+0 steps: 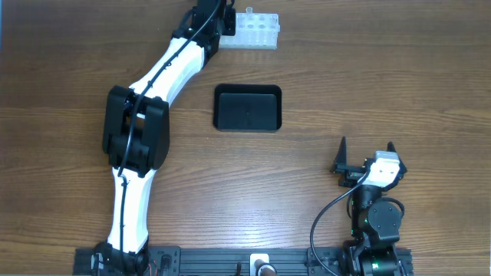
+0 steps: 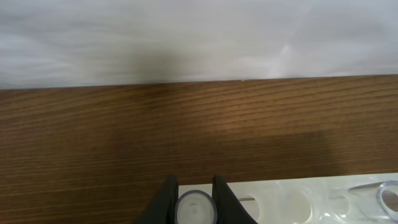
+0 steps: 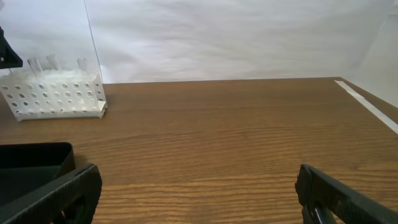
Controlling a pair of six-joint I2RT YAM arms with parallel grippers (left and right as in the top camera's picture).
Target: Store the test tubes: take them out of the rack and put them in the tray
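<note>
Left gripper (image 2: 195, 186) sits right at the lens in left wrist view, fingers (image 2: 166, 199) narrowed onto a tube (image 2: 196, 208), one finger on each side of its round rim and apparently touching it. Tube is upright, seated in the rack (image 2: 323, 199) at an end hole. Along the same row two holes (image 2: 295, 202) hold no tube, then a second tube (image 2: 388, 198) is cut off by the picture edge. Past the rack: bare table (image 2: 199, 124) and a white backdrop (image 2: 199, 37).

Top view: left arm (image 1: 173, 65) is stretched up and across to the far side of the table, with its gripper at the rack's left end. Rack (image 1: 257, 31) is white plastic and lies near the table's far edge, about mid-width. Tray (image 1: 247, 90) is black, rectangular and empty. It sits nearer the bases than the rack, well apart from it, roughly mid-table.

Right gripper (image 1: 367, 144) is low by its own base at lower right, spread wide, holding nothing, well apart from tray and rack. Right wrist view has its two fingers (image 3: 62, 193) far apart over bare wood. Tray corner (image 3: 34, 155) lies near one finger. Rack (image 3: 56, 93) stands farther back by the backdrop with three tube tops (image 3: 51, 61) sticking up above it
</note>
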